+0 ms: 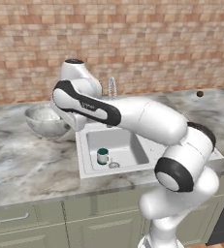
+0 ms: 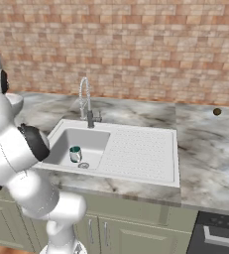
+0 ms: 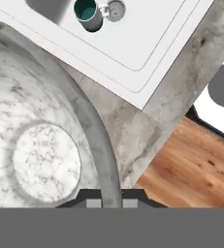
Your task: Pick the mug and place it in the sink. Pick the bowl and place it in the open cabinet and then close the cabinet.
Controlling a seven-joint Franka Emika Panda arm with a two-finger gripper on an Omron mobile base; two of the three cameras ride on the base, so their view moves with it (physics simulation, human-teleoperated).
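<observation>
We find the small white cylindrical mug standing upright inside the light grey rectangular sink (image 1: 133, 167), on the basin floor just beside the round metal drain (image 1: 114, 165); looking down from the hand view, the mug's inside reads as hollow teal and we see nothing in it. The basin is smooth and matte, with a ridged drainboard (image 2: 142, 153) running off to one side and a chrome coiled-spring faucet (image 2: 86, 101) rising at its back edge. The round, deep bowl with a grey-white marbled finish (image 1: 46, 120) is held in the air above the mottled grey marble countertop (image 1: 21, 164) near the sink's corner, apart from the sink's rim, and its veined interior with a flat circular bottom holds nothing. The gripper (image 3: 112, 203) hangs directly above the bowl's rim, its two small dark fingertips (image 3: 93, 203) drawn close together on either side of the rim's edge; we take it as clenched, with the tips gripping the rim. Behind the counter stands a wall of rough red-brown brick (image 2: 136, 44), below it are sage-green panelled cupboard fronts (image 1: 45, 223), and a small dark round object (image 2: 216, 112) lies well apart on the far countertop.
</observation>
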